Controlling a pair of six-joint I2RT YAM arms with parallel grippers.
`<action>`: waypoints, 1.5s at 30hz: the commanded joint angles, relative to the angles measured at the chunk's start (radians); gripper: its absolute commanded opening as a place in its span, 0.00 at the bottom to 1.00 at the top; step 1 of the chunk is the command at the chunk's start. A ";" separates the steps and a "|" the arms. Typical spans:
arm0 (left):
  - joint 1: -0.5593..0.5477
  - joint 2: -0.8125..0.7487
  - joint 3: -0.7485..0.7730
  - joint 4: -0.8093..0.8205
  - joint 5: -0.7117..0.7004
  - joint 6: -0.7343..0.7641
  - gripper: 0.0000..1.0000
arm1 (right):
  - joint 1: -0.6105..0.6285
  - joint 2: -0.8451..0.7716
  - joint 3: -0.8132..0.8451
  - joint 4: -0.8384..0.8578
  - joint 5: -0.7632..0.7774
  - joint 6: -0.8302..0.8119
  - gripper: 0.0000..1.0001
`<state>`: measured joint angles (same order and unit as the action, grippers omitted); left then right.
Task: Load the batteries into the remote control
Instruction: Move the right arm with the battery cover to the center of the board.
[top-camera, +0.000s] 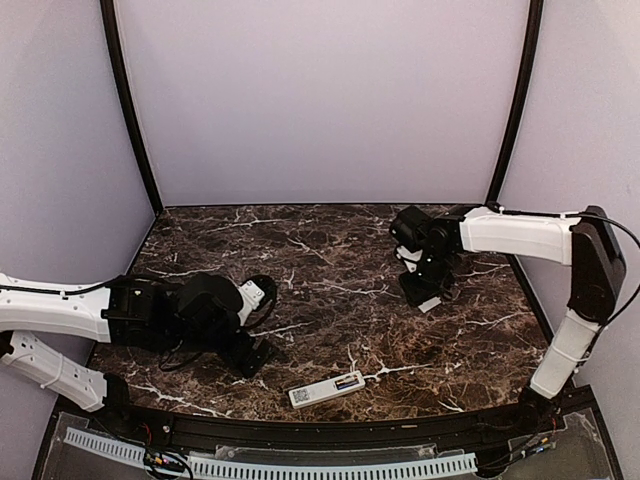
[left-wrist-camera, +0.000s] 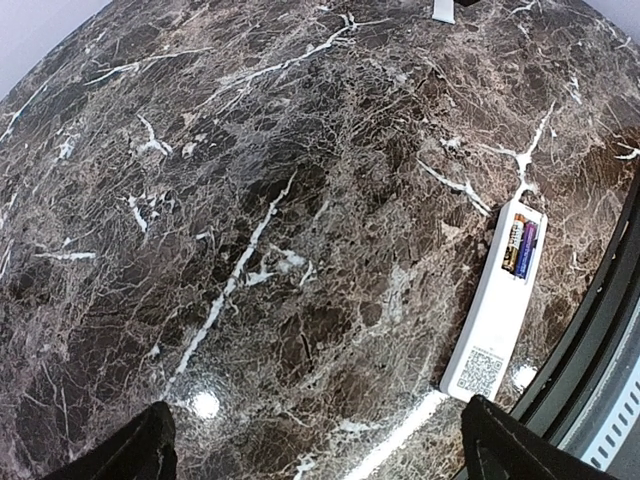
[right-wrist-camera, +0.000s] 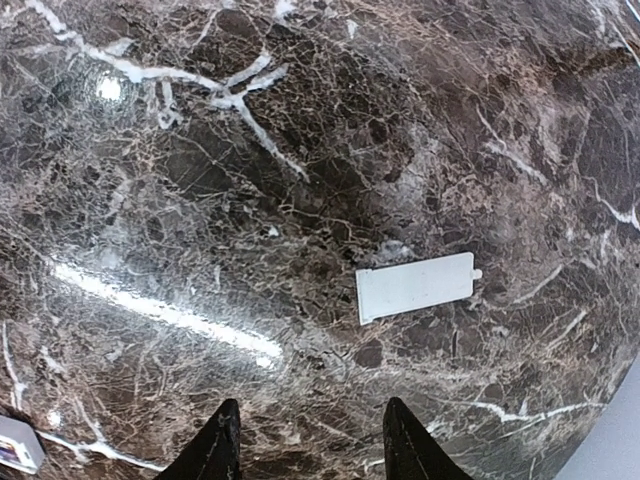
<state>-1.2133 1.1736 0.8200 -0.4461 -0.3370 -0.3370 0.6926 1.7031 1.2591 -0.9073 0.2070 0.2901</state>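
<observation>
Marble surface (top-camera: 330, 250) between pale walls (top-camera: 320, 100)
Dark brown, white-veined stone; the walls are plain lilac on three sides; black poles (top-camera: 128, 110) stand at the back corners.

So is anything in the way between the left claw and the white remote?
No, nothing visible. Only bare marble table lies between the open left gripper and the remote control, which lies flat with the batteries seated in it.

The left arm (top-camera: 60, 315) reaches in low from the left, and its left gripper (left-wrist-camera: 320, 455) has the jaws spread wide with nothing between them. The right arm (top-camera: 520, 235) folds in from the right — its right gripper (right-wrist-camera: 312, 445) points downward, fingers partly apart and seemingly empty.
</observation>
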 joint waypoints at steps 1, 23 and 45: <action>0.006 0.032 0.057 0.002 -0.018 0.066 0.99 | -0.048 0.058 0.003 0.059 -0.032 -0.120 0.46; 0.036 0.267 0.247 0.054 0.005 0.331 0.99 | -0.188 0.213 -0.036 0.104 -0.212 -0.228 0.22; 0.068 0.247 0.218 0.084 0.021 0.362 0.99 | -0.035 0.176 -0.043 0.086 -0.311 -0.122 0.00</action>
<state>-1.1526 1.4471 1.0485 -0.3698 -0.3283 0.0143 0.6060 1.8915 1.2461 -0.8078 0.0170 0.1299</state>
